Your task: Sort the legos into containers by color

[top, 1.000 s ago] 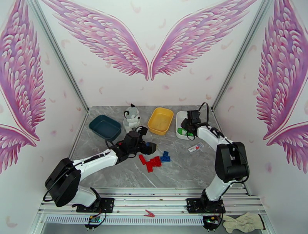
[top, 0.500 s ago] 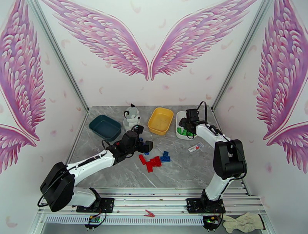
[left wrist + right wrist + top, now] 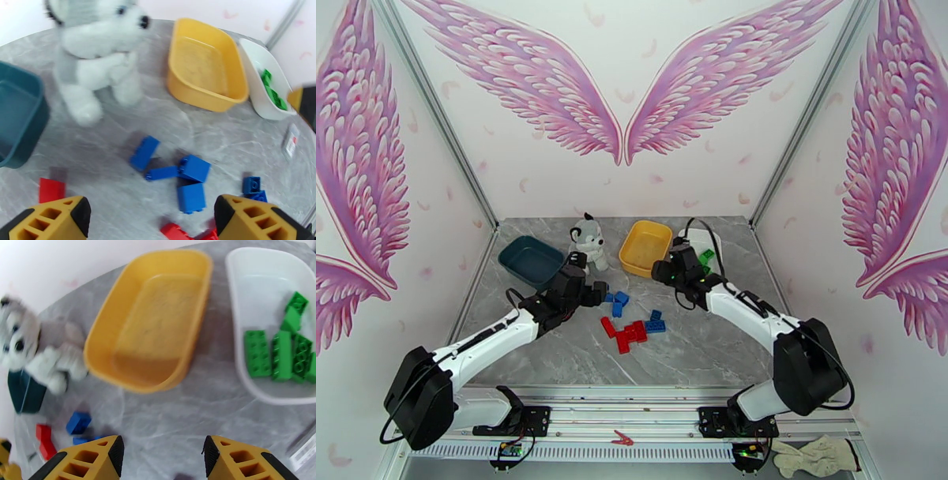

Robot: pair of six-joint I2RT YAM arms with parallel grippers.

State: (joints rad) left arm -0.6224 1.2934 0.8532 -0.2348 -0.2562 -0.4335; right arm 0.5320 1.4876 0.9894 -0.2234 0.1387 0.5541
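Observation:
Several green legos (image 3: 280,354) lie in the white tray (image 3: 256,283), which stands beside the empty yellow tray (image 3: 154,319). Loose blue legos (image 3: 191,169) lie on the table just ahead of my left gripper (image 3: 152,215), whose jaws stand open and empty. More blue legos (image 3: 656,322) and red legos (image 3: 628,333) sit mid-table. The left gripper (image 3: 596,294) hovers beside a blue cluster (image 3: 615,300). My right gripper (image 3: 663,272) hangs open and empty in front of the yellow tray (image 3: 646,246). The teal tray (image 3: 531,260) is at the back left.
A grey-and-white plush dog (image 3: 587,241) stands between the teal and yellow trays, close behind the left gripper. A small white label (image 3: 291,141) lies on the table near the white tray. Slanted metal posts bound the table's back corners.
The right arm has swung left from over the white tray to the front of the yellow tray, and its jaws have opened. The left gripper has drawn back left, uncovering the blue legos.

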